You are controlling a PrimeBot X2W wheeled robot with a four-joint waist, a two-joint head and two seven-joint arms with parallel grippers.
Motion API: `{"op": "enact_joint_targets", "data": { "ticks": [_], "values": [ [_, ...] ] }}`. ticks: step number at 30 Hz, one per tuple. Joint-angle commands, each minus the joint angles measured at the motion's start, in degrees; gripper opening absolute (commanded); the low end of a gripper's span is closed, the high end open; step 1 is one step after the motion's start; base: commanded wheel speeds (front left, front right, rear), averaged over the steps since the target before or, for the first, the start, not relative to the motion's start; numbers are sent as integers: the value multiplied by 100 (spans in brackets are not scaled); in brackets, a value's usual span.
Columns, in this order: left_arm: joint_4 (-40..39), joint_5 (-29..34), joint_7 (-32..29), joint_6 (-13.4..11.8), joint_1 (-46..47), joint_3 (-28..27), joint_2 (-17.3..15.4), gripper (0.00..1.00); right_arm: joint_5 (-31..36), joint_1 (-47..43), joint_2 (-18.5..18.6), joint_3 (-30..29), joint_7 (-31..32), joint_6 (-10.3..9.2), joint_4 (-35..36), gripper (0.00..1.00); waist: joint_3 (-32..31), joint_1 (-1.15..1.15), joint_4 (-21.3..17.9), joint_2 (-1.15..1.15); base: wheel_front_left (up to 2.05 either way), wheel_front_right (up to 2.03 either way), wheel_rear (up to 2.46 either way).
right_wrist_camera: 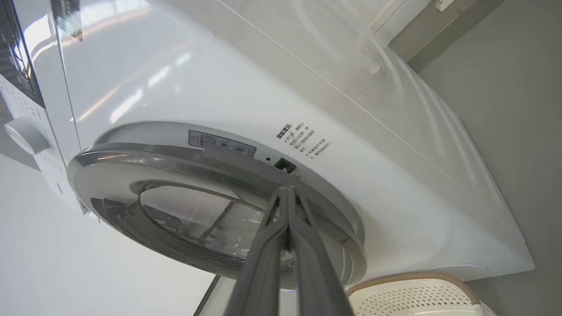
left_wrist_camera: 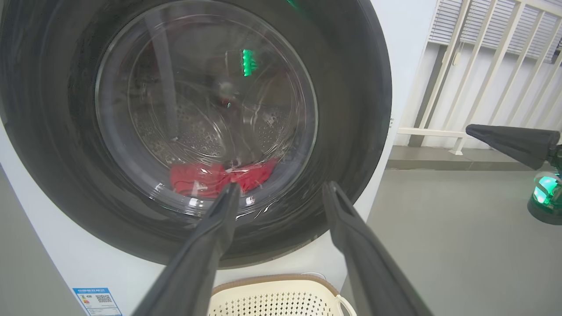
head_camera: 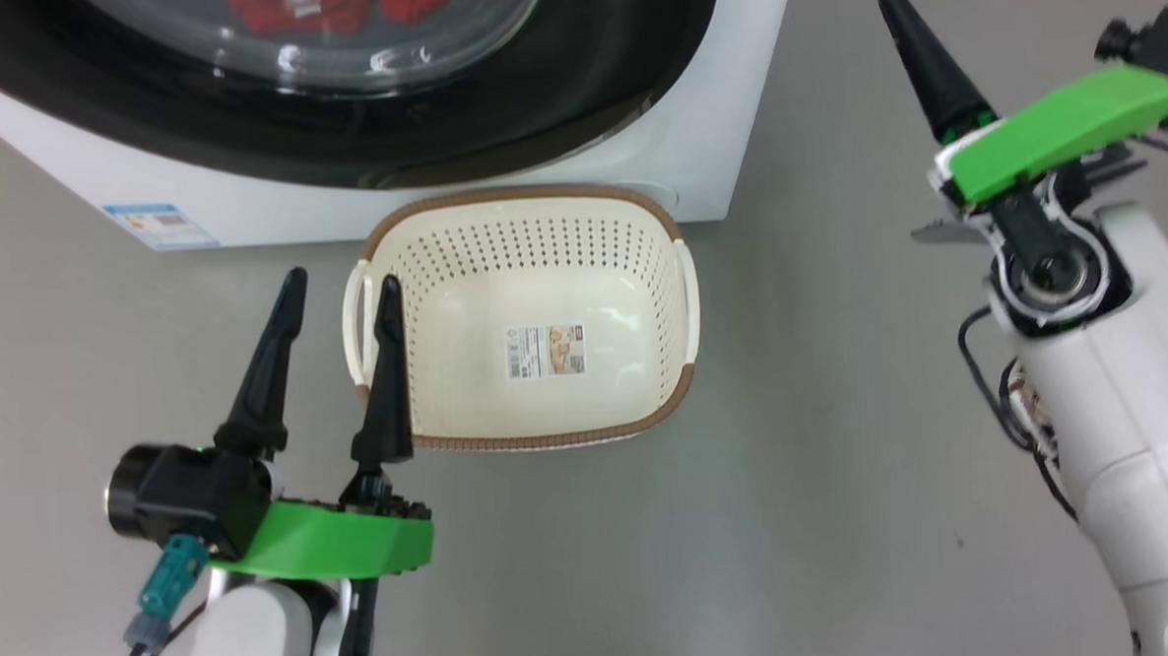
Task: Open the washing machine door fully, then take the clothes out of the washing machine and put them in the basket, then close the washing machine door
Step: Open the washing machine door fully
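Black-rimmed round glass door [left_wrist_camera: 347,131] perhaps barely ajar; red fabric clothes [left_wrist_camera: 206,177] inside; cream perforated plastic basket [head_camera: 532,261] empty; left gripper [head_camera: 340,277] wide, right gripper [right_wrist_camera: 287,188] pinched together short of the door's edge.

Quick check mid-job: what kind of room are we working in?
Likely a laundry or utility room: big white front-loading washing machine, cream perforated plastic basket on smooth grey floor, white railing beside.

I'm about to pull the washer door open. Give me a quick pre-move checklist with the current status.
1. washing machine door fully open: not ok, not swung wide.
2. clothes inside: ok, red, behind the door's glass.
3. basket ready: ok, empty, in front of the washing machine.
4. left gripper open: ok.
5. right gripper at the door's edge: not yet, shut but still away from the door.
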State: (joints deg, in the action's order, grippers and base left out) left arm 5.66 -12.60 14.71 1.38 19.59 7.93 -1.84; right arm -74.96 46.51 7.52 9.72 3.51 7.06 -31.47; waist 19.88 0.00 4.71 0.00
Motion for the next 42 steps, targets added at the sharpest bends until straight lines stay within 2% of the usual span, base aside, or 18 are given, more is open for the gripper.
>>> {"op": "enact_joint_targets", "data": {
  "ticks": [1, 7, 16, 20, 42],
  "values": [
    [-187, -5, 29, -32, 184, -155, -104, 100, -93, 166, -13, 29, 86, 43, 168, 0, 197, 0, 94, 0, 0, 0, 0],
    [-277, -19, 29, -44, 317, -103, -104, 100, -919, 680, 21, -141, 909, 43, 160, 0, 524, 0, 175, 0, 0, 0, 0],
    [-307, -116, 29, -88, 536, 27, -104, 100, -1385, 1464, 139, -109, 1864, 43, -36, 0, 953, 0, 358, 0, 0, 0, 0],
    [-292, -229, 29, -117, 610, 80, -104, 100, -1581, 1756, 144, -211, 2057, 43, -111, 0, 1104, 0, 454, 0, 0, 0, 0],
    [-293, -243, 29, -151, 682, 216, -104, 100, -1513, 2589, 474, -59, 2749, 43, -400, 0, 1527, 0, 851, 0, 0, 0, 0]
  ]
}}
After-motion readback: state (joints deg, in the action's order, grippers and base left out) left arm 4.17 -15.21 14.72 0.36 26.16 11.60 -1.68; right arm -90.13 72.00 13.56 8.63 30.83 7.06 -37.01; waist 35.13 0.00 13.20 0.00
